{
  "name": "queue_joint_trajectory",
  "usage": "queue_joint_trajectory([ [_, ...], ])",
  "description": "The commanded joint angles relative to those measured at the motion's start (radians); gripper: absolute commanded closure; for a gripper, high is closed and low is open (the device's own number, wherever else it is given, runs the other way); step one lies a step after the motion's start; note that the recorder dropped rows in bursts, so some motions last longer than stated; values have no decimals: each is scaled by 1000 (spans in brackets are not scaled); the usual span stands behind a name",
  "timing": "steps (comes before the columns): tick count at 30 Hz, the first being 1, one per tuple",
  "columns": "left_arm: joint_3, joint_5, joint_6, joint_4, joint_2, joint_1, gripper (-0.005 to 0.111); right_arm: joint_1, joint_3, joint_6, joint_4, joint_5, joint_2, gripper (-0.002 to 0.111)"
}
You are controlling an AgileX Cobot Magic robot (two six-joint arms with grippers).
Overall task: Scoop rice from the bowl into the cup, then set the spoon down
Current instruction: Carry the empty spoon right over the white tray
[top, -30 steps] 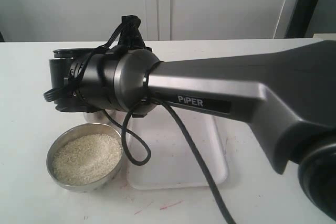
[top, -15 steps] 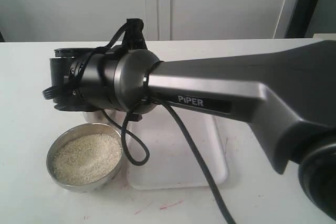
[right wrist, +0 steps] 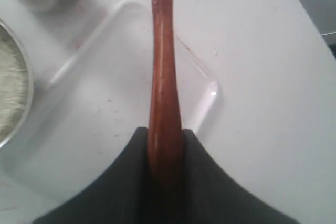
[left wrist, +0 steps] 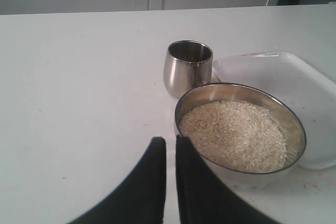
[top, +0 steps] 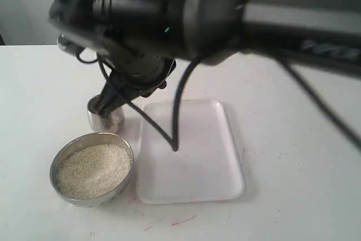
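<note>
Right claw (right wrist: pixel 164 140) clamped on the spoon (right wrist: pixel 163 66); left claw (left wrist: pixel 170 142) pinched together; bowl (top: pixel 90 201) of rice (top: pixel 93 170) sits lower left in the exterior view, with the cup (top: pixel 113 122) just above it.

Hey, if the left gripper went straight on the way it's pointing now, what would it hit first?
Can't say for sure; the near rim of the bowl is just ahead of the left gripper; the cup stands farther on. Height is unclear, so whether it would meet anything or pass over can't be told.
</note>
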Motion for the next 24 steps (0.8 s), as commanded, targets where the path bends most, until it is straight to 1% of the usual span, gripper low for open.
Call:
queue_joint_trajectory([
  [1,-6,-4,0,-10,1,-7,92,-4,5,47,188,6,-157,108],
  [4,-6,-4,0,-10,1,-7,92,-4,41,65,204,6,-243,108],
  [8,-6,-4,0,-10,1,-7,92,-4,168,155,204,6,-370,108],
  [14,-6,-4,0,-10,1,-7,92,-4,410,441,204,6,-526,108],
  [17,-6,-4,0,-10,1,-7,92,-4,494,523,222,6,-529,108],
  [19,-6,-4,0,-10,1,-7,92,-4,543,533,255,6,-515,108],
  [21,-6,-4,0,-10,1,-7,92,-4,580,556,287,-71,-490,108],
  [24,-6,-4,0,-10,1,-7,92,-4,614,646,291,-200,-439,108],
])
